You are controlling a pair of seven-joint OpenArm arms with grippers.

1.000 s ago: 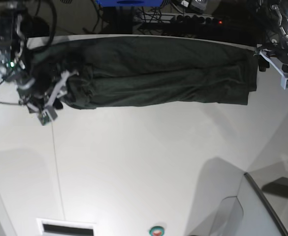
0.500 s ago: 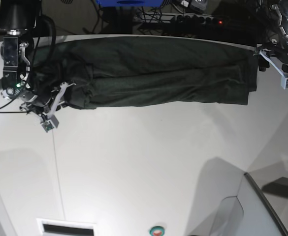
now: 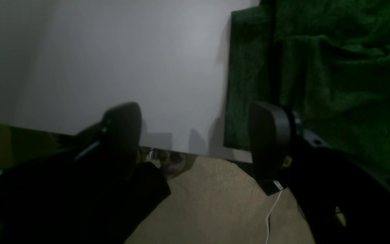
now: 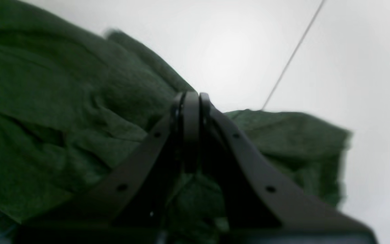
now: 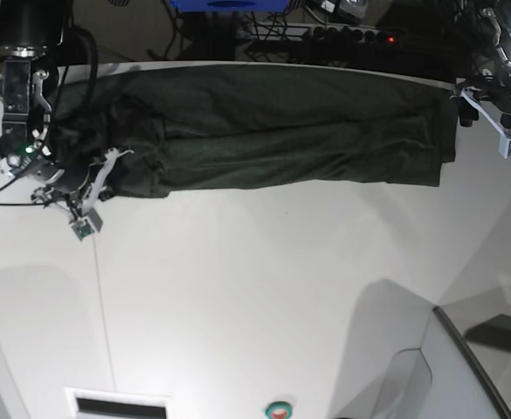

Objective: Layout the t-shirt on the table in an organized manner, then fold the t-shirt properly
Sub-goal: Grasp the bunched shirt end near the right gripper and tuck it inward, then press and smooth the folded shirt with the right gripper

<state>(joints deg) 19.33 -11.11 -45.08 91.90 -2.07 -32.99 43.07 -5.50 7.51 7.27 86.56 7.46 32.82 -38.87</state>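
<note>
The right gripper [image 4: 191, 101] has now closed its jaws at the shirt's [image 5: 272, 131] nine o'clock end; whether cloth is pinched I cannot tell; the shirt lies along the table's [image 5: 264, 288] twelve o'clock edge; the left gripper [image 3: 195, 135] stays open at three o'clock; a pull to spread it seems next.

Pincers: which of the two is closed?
The right pincer, its jaws pressed together over the t-shirt; the left pincer gapes wide beside the shirt's edge.
</note>
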